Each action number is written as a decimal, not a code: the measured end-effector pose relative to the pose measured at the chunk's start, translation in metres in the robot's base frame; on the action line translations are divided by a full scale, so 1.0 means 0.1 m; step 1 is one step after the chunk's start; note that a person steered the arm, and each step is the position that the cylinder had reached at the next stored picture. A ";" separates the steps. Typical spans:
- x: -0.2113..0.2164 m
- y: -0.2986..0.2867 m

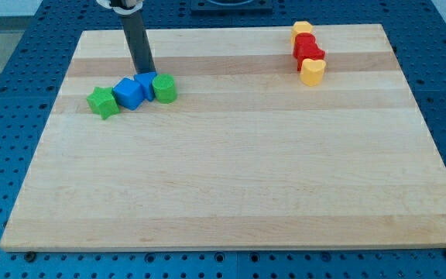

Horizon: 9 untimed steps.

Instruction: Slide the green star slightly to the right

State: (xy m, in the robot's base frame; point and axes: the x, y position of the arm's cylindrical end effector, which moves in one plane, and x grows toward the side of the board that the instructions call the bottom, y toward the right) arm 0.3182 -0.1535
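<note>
At the view's upper left of the wooden board [231,178], the green star [103,102] is found, touching a blue cube [128,94] at its 3 o'clock. A second blue block [147,83] and a green cylinder [164,89] follow rightward. My tip [144,72] is seen at the star's 2 o'clock, just above the blue blocks; no fingers are carried, nothing is held. Far right, a yellow block [302,29], two red blocks [307,49] and a yellow heart [312,72] are lined up.

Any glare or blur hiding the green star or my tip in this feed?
Camera view: even light, no glare on the board; green star sharp with a soft shadow; my tip clear, just above the blue blocks.
</note>
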 end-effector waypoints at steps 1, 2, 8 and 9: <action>0.00 -0.16; 0.00 -0.56; 0.69 -0.95; 0.74 -0.77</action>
State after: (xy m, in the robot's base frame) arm 0.3923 -0.2308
